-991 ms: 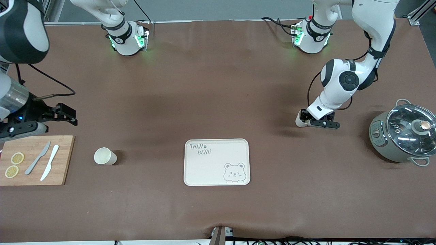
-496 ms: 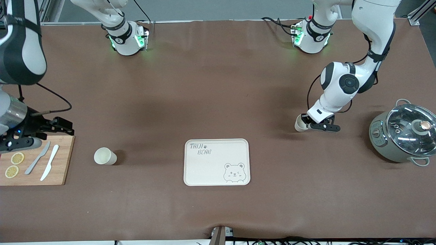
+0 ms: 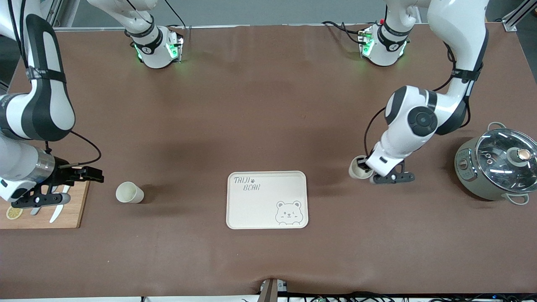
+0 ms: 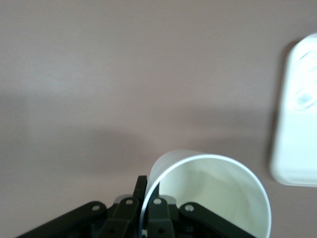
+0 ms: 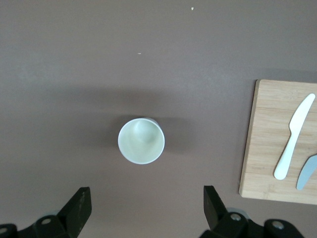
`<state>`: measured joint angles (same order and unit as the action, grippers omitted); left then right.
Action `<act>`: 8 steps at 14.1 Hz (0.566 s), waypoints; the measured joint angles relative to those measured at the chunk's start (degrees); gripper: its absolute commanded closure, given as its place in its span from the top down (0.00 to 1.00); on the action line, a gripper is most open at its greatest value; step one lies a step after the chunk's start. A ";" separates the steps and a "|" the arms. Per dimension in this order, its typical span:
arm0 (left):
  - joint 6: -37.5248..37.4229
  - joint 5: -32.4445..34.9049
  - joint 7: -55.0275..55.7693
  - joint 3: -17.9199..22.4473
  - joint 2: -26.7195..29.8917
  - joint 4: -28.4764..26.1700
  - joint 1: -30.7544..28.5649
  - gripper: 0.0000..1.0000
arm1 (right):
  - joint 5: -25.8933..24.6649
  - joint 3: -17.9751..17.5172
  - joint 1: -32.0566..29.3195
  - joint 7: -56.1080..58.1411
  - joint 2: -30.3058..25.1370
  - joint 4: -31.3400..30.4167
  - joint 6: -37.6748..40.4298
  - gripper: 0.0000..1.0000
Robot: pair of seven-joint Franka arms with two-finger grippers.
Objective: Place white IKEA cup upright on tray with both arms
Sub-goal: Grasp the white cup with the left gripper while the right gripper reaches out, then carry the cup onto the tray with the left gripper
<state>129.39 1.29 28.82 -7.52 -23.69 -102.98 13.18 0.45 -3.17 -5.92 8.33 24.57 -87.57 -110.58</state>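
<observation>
Where the left gripper (image 3: 369, 173) pinches the rim of one cup (image 3: 358, 168), one of its fingers (image 4: 140, 206) sits outside the wall and the other inside, closed on it; that cup hangs upright, mouth up, over bare desk (image 3: 268, 117) between the tray (image 3: 267, 199) and the pot (image 3: 497, 164), toward the left arm's end. In the left wrist view the cup's open mouth (image 4: 213, 196) fills the foreground and a corner of the tray (image 4: 296, 134) shows off to one side. The right gripper (image 3: 63, 186) hovers over the edge of the cutting board (image 3: 71, 209), fingers (image 5: 78, 210) spread wide and holding nothing. A second cup (image 3: 129, 192) stands upright on the desk between board and tray, its axis vertical, mouth up; the right wrist view looks straight down into it (image 5: 141, 141). The tray lies flat with its long side along the desk, lettering toward the robots, bear drawing nearer the camera. A white knife (image 5: 293, 137) and a grey one (image 5: 307, 171) lie on the board (image 5: 262, 144), with a lemon slice (image 3: 14, 212) by them. The desk is covered in brown matting.
</observation>
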 measured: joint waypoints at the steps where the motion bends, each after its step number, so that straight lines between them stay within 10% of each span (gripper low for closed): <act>1: -1.82 0.00 4.64 0.03 -3.07 5.36 2.07 0.00 | 0.00 0.02 -0.30 -0.09 0.70 -0.01 -0.89 1.00; 8: -2.81 0.00 17.10 0.30 -18.14 22.17 8.43 0.00 | 0.00 0.08 -2.25 -0.11 5.28 -0.02 -5.15 1.00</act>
<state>126.58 1.29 45.92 -7.23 -41.83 -80.82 21.61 0.45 -3.08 -8.17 8.22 29.85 -87.59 -115.73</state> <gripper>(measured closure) 0.965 0.000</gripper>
